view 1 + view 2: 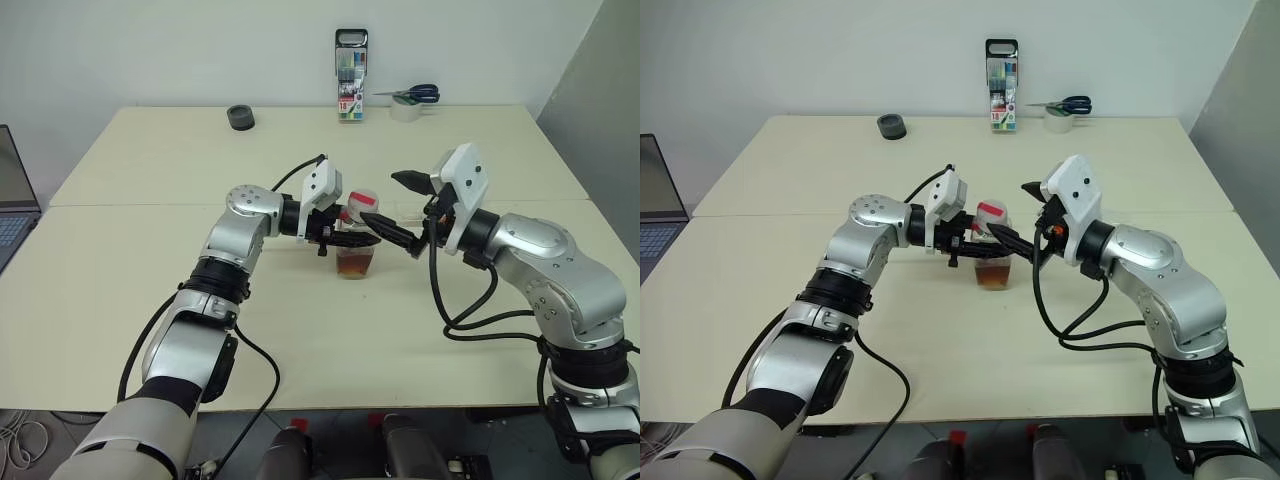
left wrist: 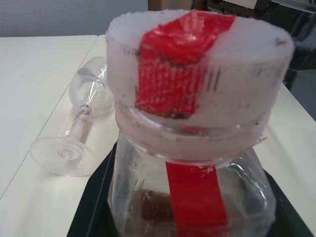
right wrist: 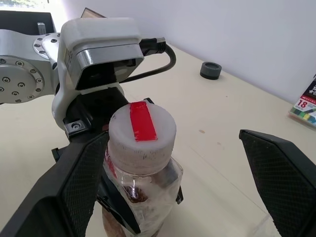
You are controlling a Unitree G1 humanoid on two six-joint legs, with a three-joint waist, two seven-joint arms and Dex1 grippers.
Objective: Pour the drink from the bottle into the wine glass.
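Bottle point(image 1: 356, 240) stands upright on table point(image 1: 150, 290), centre frame, drink point(image 1: 354, 264) in its bottom. Left gripper point(image 1: 345, 240) comes in from frame-left, clamped on bottle. Right gripper point(image 1: 400, 210) from frame-right, one finger either side of cap, apart from it. Wine glass point(image 2: 79, 123) lies on its side just behind bottle. Top centre at table's far edge: marker case point(image 1: 351, 75); tape roll point(image 1: 405, 108) w/ scissors point(image 1: 415, 94) on it to its right; small round thing point(image 1: 240, 117) to its left. Laptop point(image 1: 15, 205) at left edge.

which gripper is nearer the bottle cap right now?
Left. The left gripper is shut on the bottle just below the cap. The right gripper has its jaws open either side of the cap, not touching it.
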